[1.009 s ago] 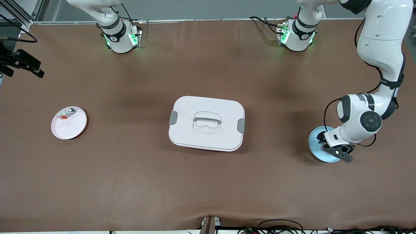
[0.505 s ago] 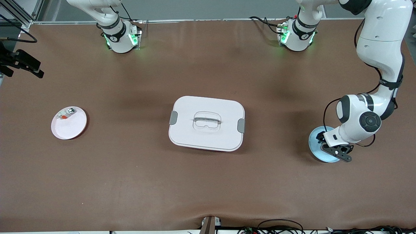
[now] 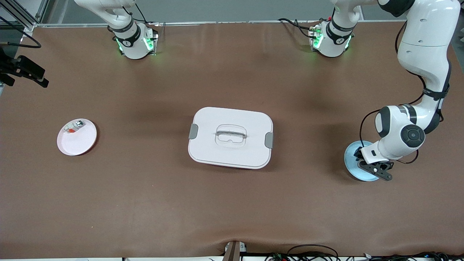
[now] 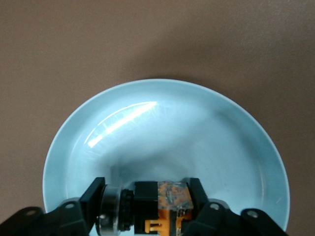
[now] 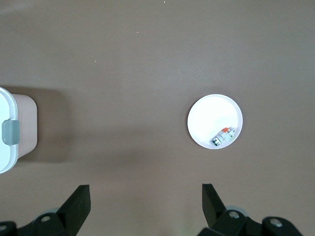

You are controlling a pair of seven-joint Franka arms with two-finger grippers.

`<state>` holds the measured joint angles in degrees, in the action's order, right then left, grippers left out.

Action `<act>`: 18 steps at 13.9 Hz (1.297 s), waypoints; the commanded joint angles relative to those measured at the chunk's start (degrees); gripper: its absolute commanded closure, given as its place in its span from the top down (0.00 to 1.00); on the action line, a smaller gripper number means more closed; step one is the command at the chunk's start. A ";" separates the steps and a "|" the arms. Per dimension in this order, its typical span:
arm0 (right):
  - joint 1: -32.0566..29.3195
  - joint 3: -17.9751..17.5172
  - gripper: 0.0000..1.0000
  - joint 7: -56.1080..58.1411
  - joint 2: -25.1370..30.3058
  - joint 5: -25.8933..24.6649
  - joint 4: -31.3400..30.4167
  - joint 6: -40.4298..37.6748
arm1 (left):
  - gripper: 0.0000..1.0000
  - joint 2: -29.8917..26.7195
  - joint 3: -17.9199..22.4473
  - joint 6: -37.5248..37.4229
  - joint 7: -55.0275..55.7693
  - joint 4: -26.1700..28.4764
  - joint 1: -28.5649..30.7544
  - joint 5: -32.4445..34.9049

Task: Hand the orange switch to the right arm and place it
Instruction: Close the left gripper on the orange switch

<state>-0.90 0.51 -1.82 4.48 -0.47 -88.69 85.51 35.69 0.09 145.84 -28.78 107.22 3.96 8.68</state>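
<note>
The orange switch (image 4: 165, 204), a small black block with an orange middle and a metal ring end, lies on the pale blue plate (image 4: 162, 123). My left gripper (image 4: 147, 197) is closing on it, one finger at the metal end and one at the orange end. In the front view the left gripper (image 3: 375, 168) is down on the blue plate (image 3: 351, 159) at the left arm's end of the table, and the switch is hidden under it. My right gripper (image 5: 146, 201) is open and empty, high over bare table between the white plate and the box.
A white lidded box (image 3: 230, 137) with grey clips stands mid-table. A white plate (image 3: 81, 143) at the right arm's end holds a whitish-clear part with a red-orange bit (image 3: 73, 127). My right gripper (image 3: 23, 70) sticks in at that end's edge of the front view.
The left gripper's fingers have drawn in slightly on the blue plate. The left arm has barely shifted. The plates and the box stay put.
</note>
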 commanded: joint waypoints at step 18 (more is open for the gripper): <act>-0.25 -0.42 1.00 0.50 1.06 -0.14 -1.13 0.97 | 0.49 -12.30 -4.82 -17.49 17.23 -2.71 0.17 -2.35</act>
<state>-0.87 0.36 -1.80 4.48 -0.47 -88.82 85.84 26.96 -3.11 133.43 -16.08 104.89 4.19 7.18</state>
